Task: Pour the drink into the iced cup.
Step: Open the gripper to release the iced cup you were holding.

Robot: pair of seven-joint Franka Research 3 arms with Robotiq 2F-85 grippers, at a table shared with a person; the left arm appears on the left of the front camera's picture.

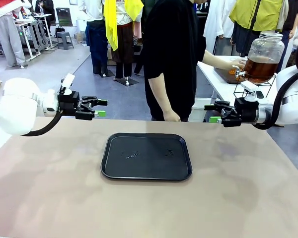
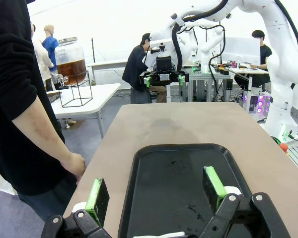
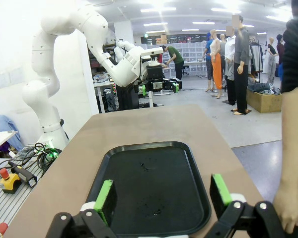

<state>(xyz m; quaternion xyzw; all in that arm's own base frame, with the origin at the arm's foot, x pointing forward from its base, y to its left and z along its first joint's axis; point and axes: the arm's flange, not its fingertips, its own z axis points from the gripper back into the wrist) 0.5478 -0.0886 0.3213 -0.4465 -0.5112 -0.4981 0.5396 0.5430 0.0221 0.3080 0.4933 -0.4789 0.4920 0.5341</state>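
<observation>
Left gripper (image 1: pixel 100 108): hovering over the table's (image 1: pixel 238 188) left edge, jaws gaping wide, empty.
Right gripper (image 1: pixel 212 113): hovering opposite, likewise spread wide.
Drink (image 1: pixel 260 68): sitting in the dispenser jar (image 1: pixel 264 49) on a side table.
Tray (image 1: pixel 146 174): lying mid-table.

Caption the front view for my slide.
Both grippers, left and right, hover open on either side of the empty black tray.

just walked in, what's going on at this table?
Nothing is held yet. Both arms hover open over the table ends, left gripper and right gripper, with a black tray between them. The person's hand is at the spigot of the drink dispenser on the side table behind; the other hand rests at the table edge.
</observation>
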